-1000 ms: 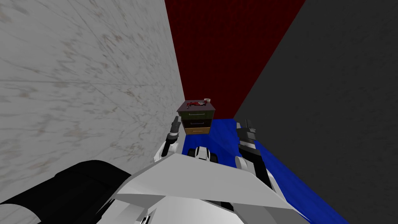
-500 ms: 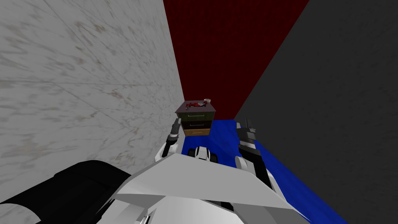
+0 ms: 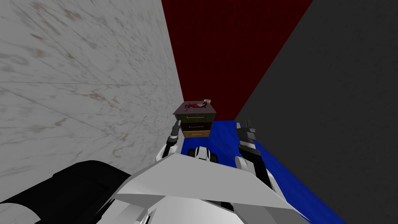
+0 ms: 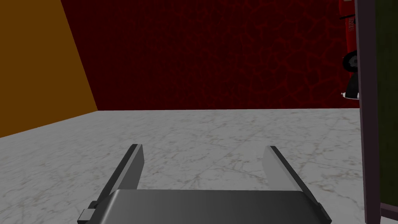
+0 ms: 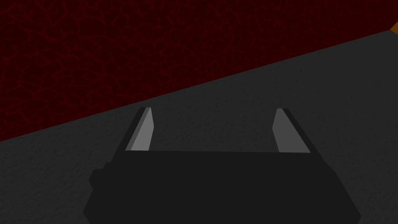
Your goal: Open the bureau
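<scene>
The bureau (image 3: 195, 120) is a small chest against the dark red back wall, with a green top drawer, a dark brown middle drawer and a tan bottom drawer (image 3: 196, 133), all shut. A red toy car (image 3: 194, 105) and a small cup (image 3: 207, 101) lie on its top. My left gripper (image 3: 177, 125) hangs open just short of the bureau's left front corner. The left wrist view shows the left gripper (image 4: 203, 147) empty, with the bureau's side edge (image 4: 379, 116) and the toy car (image 4: 349, 42) beside it. My right gripper (image 3: 245, 125) (image 5: 213, 109) is open and empty, off to the bureau's right.
A grey marbled wall (image 3: 85, 89) runs close along my left and a dark grey wall (image 3: 330, 116) along my right, making a narrow corridor with a blue floor (image 3: 225, 140). A black bulky shape (image 3: 70, 190) sits low at my left.
I have crept a little closer to the bureau, which now sits slightly lower and further left in the head view. My right arm keeps its pose, my left arm has moved slightly, and both grippers stay open.
</scene>
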